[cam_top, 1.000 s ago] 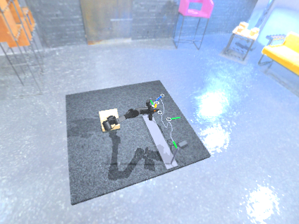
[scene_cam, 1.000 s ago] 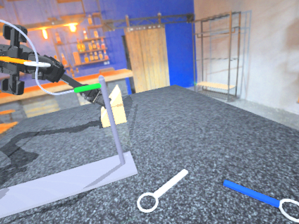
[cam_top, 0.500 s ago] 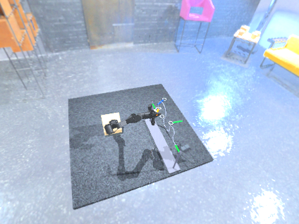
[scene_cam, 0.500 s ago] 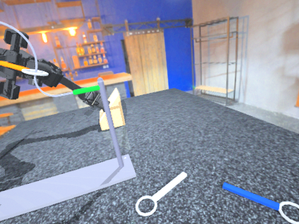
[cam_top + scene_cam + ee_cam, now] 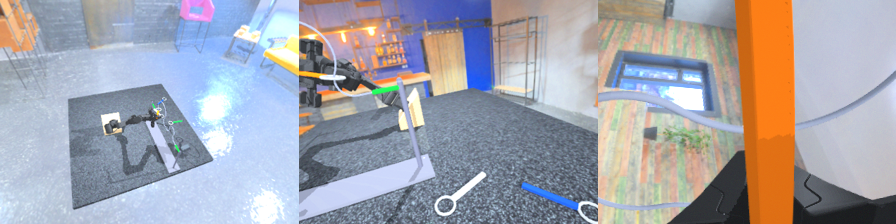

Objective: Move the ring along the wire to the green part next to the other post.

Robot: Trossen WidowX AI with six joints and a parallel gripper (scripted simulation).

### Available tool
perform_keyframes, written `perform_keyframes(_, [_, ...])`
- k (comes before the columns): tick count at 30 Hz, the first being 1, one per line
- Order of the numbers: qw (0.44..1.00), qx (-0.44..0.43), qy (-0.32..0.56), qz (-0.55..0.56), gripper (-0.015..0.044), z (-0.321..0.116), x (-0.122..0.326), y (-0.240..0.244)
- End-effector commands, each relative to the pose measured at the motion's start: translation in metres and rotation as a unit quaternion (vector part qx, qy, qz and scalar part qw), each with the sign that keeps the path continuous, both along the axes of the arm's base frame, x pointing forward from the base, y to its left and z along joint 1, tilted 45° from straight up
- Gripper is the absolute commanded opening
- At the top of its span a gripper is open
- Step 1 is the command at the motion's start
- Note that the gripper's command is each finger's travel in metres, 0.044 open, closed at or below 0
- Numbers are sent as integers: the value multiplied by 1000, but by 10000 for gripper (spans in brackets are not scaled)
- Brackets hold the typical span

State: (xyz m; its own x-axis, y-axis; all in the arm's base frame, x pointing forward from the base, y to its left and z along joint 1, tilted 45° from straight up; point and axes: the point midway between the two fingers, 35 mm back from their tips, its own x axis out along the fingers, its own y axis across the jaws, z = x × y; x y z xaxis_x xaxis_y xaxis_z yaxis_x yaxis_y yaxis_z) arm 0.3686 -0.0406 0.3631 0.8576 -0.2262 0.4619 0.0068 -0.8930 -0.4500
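Hanging around the thin grey wire point(image 5: 173, 135) point(image 5: 335, 63) point(image 5: 718, 125): the white ring point(image 5: 159, 108) point(image 5: 332, 79), beyond the near green part point(image 5: 154, 106) point(image 5: 385, 90) beside one post point(image 5: 410, 123). Clamped in the end effector point(image 5: 156, 116) point(image 5: 312, 75) point(image 5: 770, 170): the orange handle point(image 5: 158, 113) point(image 5: 309, 74) point(image 5: 770, 100). Well apart from the ring: the far green part point(image 5: 177, 148), next to the other post point(image 5: 177, 160). Lying on the worktop point(image 5: 106, 158) point(image 5: 496, 141): a blue-handled ring point(image 5: 161, 102) point(image 5: 551, 196) and a white-handled one point(image 5: 468, 187).

The arm reaches from its base toward the worktop's right edge, elbow bent (forearm roughly level); the end effector point(image 5: 157, 117) point(image 5: 312, 74) point(image 5: 751, 160) is closed on the orange handle.
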Motion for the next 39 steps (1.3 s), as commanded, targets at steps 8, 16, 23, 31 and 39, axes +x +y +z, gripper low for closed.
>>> perform_keyframes(8, [994, 109, -11, -2, -150, -23, -4, -28])
perform_keyframes(16, [979, 203, -20, -2, -150, -45, -6, -48])
perform_keyframes(23, [959, 283, -4, 23, -150, -64, 1, -65])
perform_keyframes(31, [927, 374, -14, 27, -150, -92, 0, -77])
perform_keyframes(39, [887, 460, -27, 27, -150, -122, -2, -82])
